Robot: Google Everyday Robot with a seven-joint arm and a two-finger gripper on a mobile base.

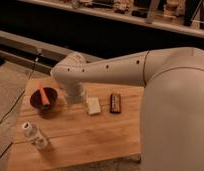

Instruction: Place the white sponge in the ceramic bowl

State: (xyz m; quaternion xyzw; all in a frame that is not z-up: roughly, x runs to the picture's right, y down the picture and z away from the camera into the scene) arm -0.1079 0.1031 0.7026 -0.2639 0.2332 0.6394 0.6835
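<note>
White sponge (93, 105) on wood table (95, 145), just beside end effector (75, 97), grip cannot be told, ceramic bowl (43, 98) opposite.

The end effector (75, 97) stands between white sponge (93, 105) and ceramic bowl (34, 101), which an orange object (44, 96) partly fills.
</note>
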